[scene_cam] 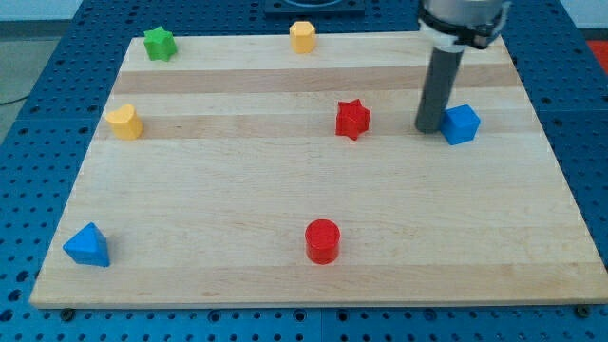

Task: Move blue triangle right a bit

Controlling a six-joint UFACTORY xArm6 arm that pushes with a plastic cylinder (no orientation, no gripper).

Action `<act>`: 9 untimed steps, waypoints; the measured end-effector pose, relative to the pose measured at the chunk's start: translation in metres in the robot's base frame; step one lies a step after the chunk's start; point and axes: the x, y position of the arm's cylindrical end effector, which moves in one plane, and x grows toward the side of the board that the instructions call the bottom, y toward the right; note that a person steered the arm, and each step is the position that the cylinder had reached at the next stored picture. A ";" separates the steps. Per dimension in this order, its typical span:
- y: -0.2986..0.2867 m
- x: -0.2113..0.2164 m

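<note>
The bare rod's tip holds nothing, just left of the blue cube-like block. The blue triangle block sits well apart at the wooden board's lower left; crossing, the tip risks clipping the red star block or red cylinder block.

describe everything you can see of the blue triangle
The blue triangle is a small solid block, plain matte blue, looking like painted wood or plastic. It has a peaked top and a wider base and sits flat on the pale wooden board, near the corner at the view's bottom left. Nothing touches it. My tip is far off toward the view's upper right, beside another blue block.
</note>
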 end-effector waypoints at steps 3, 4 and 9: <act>-0.043 0.005; -0.058 0.056; -0.453 0.098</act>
